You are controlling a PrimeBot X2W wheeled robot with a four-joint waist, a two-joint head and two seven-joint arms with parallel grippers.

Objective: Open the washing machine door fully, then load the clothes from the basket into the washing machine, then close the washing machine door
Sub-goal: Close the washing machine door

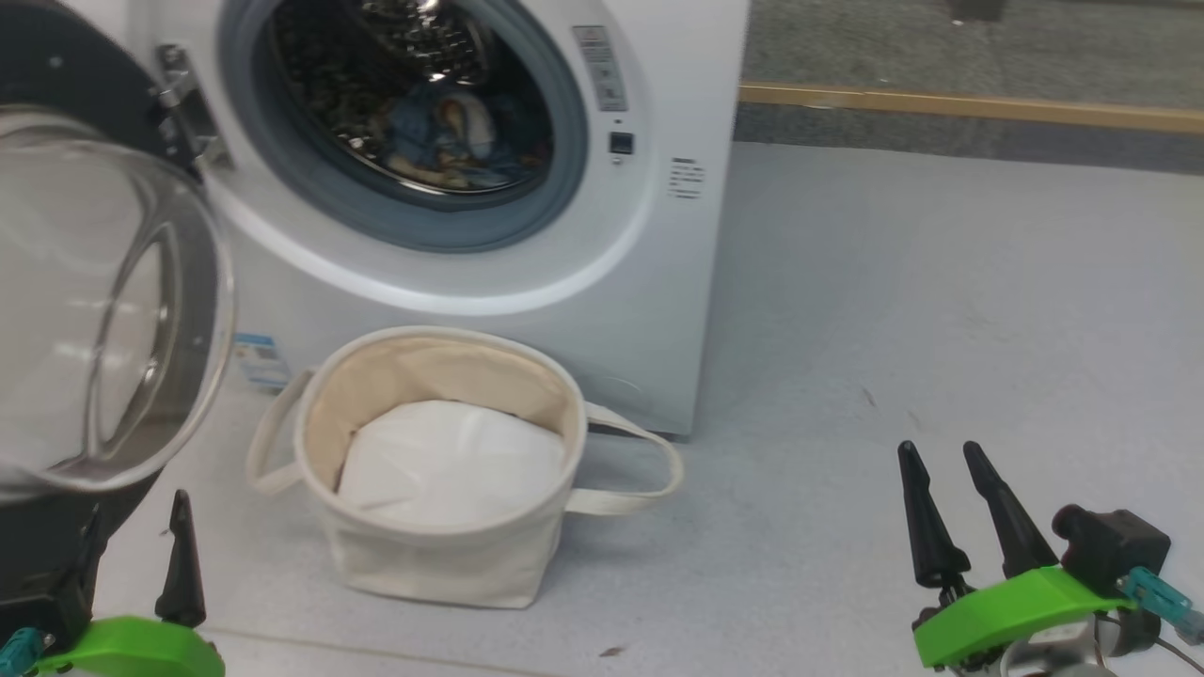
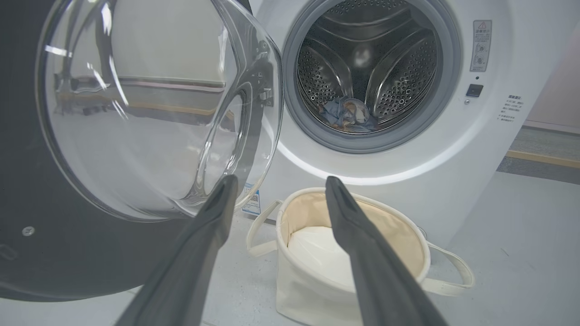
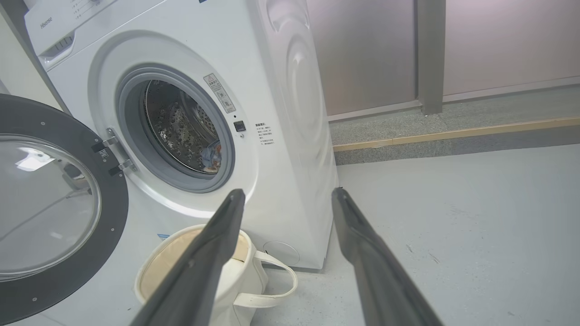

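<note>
Left tool point(image 2: 281, 179): fingers spread wide, nothing between them. Right tool point(image 3: 288, 192): the same, wide and empty, low over the floor point(image 1: 941, 310).

Washing machine door point(image 2: 136, 127): swung out on its hinge, glass bowl bulging your way. From the left tool it sits just ahead and to the left, with the bowl's lower edge close by the left-hand fingertip. From the right tool it is well off to the left, beyond the basket point(image 1: 442, 564).

Clothes point(image 2: 346, 115): a blue printed bundle low in the drum of the washing machine point(image 1: 649, 282), ahead of and above the left tool. The basket stands just ahead of and below that tool. You can see white padding point(image 1: 451, 461) in it and no printed fabric.

Judgement: loading looks done and shutting the door is what remains. Your left arm is plainly the nearer one. The hinge lies to the right of the bowl, so the door should swing rightward toward the opening. You would want the left tool behind the black rim's outer side, pushing across.
</note>
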